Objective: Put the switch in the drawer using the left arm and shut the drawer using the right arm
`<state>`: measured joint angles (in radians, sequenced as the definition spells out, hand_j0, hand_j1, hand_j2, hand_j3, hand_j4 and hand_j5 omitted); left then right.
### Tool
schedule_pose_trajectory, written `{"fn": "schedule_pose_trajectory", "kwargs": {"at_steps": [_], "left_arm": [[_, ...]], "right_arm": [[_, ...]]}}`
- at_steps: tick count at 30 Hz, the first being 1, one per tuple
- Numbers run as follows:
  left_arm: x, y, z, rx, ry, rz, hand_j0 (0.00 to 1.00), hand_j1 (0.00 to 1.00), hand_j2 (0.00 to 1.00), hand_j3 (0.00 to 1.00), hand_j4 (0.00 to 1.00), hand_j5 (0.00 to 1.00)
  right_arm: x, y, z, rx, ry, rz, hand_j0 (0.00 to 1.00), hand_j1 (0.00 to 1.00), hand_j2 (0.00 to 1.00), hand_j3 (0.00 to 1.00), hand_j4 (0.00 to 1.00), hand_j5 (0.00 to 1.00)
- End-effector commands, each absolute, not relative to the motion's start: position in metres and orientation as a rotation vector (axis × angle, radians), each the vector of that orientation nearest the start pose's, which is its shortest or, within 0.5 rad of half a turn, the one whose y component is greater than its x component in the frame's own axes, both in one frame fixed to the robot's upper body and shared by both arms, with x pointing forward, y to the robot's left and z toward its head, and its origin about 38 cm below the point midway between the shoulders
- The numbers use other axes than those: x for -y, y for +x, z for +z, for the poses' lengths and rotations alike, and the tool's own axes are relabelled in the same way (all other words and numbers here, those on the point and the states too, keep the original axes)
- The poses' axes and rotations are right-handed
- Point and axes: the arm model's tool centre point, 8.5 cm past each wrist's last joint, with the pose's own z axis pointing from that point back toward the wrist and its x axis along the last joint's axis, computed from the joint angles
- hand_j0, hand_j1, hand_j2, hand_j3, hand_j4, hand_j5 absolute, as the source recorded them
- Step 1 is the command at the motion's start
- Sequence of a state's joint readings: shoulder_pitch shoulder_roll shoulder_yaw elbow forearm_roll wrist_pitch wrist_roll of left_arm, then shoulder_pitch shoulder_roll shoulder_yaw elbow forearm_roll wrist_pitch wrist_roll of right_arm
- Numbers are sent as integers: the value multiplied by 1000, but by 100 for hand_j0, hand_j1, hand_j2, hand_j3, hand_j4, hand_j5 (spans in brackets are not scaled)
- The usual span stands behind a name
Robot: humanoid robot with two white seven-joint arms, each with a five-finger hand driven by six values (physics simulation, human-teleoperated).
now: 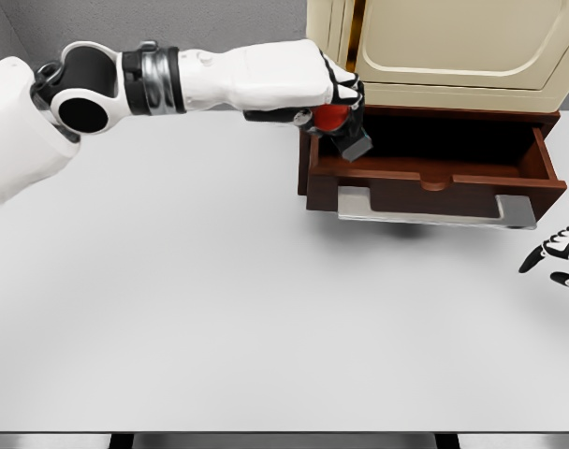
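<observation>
The left hand [339, 98], reaching in from the upper left of the frame, is clenched around the switch [343, 129], a red-and-grey object held above the left end of the open drawer [434, 178]. The drawer, dark brown with a grey handle [434, 213] along its front, projects from the cream cabinet [453, 47] at the upper right. The right hand [558, 257] rests at the right edge on the white worktop [247, 299], fingers spread and grasping nothing.
</observation>
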<state>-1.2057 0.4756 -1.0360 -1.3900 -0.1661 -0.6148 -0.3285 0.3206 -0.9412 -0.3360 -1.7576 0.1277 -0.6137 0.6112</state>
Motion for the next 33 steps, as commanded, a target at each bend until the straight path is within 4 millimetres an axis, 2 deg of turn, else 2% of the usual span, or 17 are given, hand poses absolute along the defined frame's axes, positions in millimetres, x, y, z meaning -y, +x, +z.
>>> {"fn": "schedule_pose_trajectory", "kwargs": {"at_steps": [1,3,5,10,13,16,18,20,23,29,31,33], "left_arm": [[-51,465,343,-2286,-46,2365,26,26,26,26,26,26],[-34,474,333,-2280,-11,2411,27,27,27,27,27,27],[-30,488,321,-2290,-17,2473,28,28,28,28,28,28],[-15,487,327,-2291,-1,2454,30,30,30,30,30,30],[-3,483,328,-2289,26,2437,38,38,38,38,38,38],[-1,484,327,-2298,32,2436,49,49,49,49,49,49],[-4,490,323,-2310,24,2456,66,66,66,66,66,66],[-6,492,322,-2322,24,2460,77,77,77,77,77,77],[-6,492,322,-2326,24,2459,86,86,86,86,86,86],[-11,492,325,-2351,38,2443,100,100,100,100,100,100],[-10,489,327,-2350,51,2430,100,100,100,100,100,100],[-13,465,344,-2306,78,2349,100,100,100,100,100,100]], "right_arm": [[437,283,223,1400,-406,1697,57,57,57,57,57,57],[437,283,224,1399,-406,1699,57,57,57,57,57,57],[437,283,223,1400,-406,1697,57,57,57,57,57,57],[437,283,223,1398,-405,1699,57,57,57,57,57,57],[437,283,223,1398,-405,1699,57,57,57,57,57,57],[437,283,223,1398,-405,1699,57,57,57,57,57,57],[437,283,223,1399,-404,1697,57,57,57,57,57,57],[437,283,223,1398,-405,1699,57,57,57,57,57,57],[437,283,223,1399,-404,1697,57,57,57,57,57,57],[437,283,222,1399,-403,1697,57,57,57,57,57,57],[437,283,223,1399,-404,1697,57,57,57,57,57,57],[437,283,223,1398,-405,1698,57,57,57,57,57,57]]}}
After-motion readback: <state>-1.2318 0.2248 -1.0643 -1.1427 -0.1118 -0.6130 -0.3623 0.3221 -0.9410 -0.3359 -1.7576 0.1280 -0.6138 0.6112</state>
